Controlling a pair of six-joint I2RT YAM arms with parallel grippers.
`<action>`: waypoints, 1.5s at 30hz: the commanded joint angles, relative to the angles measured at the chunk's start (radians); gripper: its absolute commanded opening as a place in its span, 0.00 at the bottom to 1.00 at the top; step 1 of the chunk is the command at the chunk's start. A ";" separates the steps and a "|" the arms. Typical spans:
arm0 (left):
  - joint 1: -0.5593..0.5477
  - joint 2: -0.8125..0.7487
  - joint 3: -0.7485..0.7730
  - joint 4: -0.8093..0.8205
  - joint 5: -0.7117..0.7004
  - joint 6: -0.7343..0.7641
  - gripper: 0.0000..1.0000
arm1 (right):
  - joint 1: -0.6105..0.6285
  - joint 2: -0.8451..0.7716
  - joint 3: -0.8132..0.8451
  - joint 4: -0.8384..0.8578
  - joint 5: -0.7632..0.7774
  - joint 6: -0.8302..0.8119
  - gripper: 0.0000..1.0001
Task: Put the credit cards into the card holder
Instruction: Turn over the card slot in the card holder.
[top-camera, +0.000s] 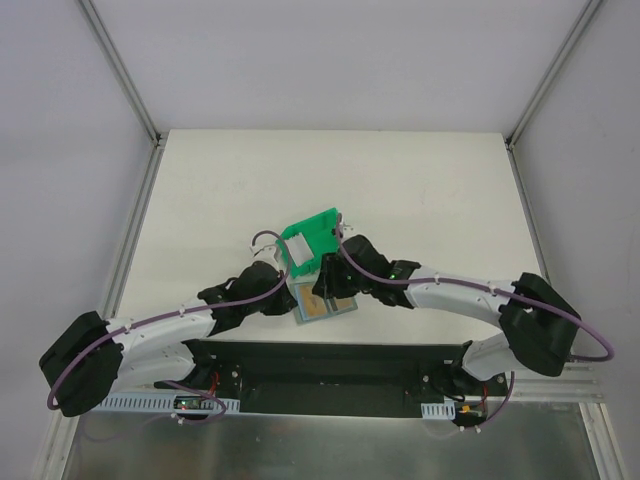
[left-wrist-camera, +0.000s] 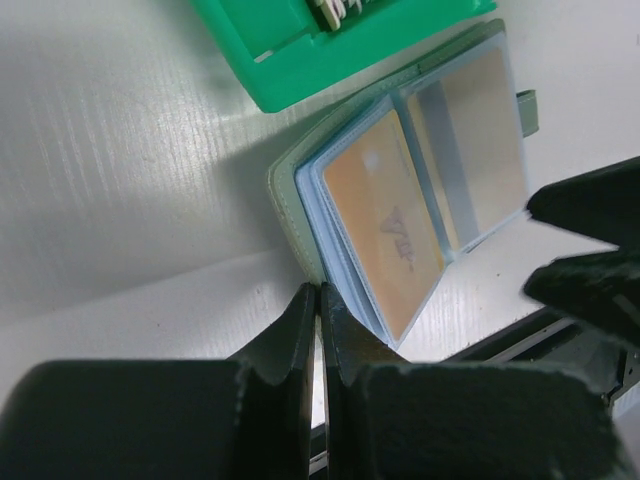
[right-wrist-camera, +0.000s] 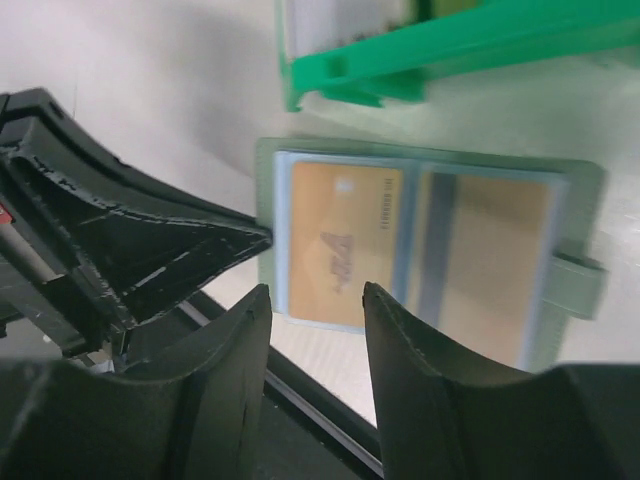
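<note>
Cards sit in the holder (right-wrist-camera: 583, 215) already, as you can see from both wrist views. An orange card (right-wrist-camera: 340, 245) fills the clear pocket on one leaf, and a second card (right-wrist-camera: 500, 260), tan with a dark stripe along one side, lies behind the clear pocket on the other leaf. The holder lies open and flat on the white worktop (top-camera: 400, 190), close to its near edge, with its clasp tab sticking out on the side away from your left gripper (left-wrist-camera: 320, 298). The green bin (right-wrist-camera: 450, 50) stands just beyond the holder's far edge; you cannot tell whether the two touch. Your left gripper has its fingers pressed together, and their tips meet the holder's edge beside the orange card. Your right gripper (right-wrist-camera: 315, 303) hangs over the holder with its fingers spread, holding nothing, and the orange card shows through the gap between them. In the top view the two grippers come in from either side and nearly meet over the holder, and the arms cover part of it.
</note>
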 joint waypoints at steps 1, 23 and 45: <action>0.011 -0.050 0.042 0.003 0.022 0.038 0.00 | 0.053 0.081 0.103 -0.011 -0.060 -0.049 0.46; 0.009 -0.105 0.032 0.003 0.034 0.040 0.00 | 0.153 0.252 0.295 -0.261 0.112 -0.124 0.46; 0.011 -0.099 0.025 0.003 0.032 0.039 0.00 | 0.153 0.168 0.273 -0.301 0.229 -0.130 0.41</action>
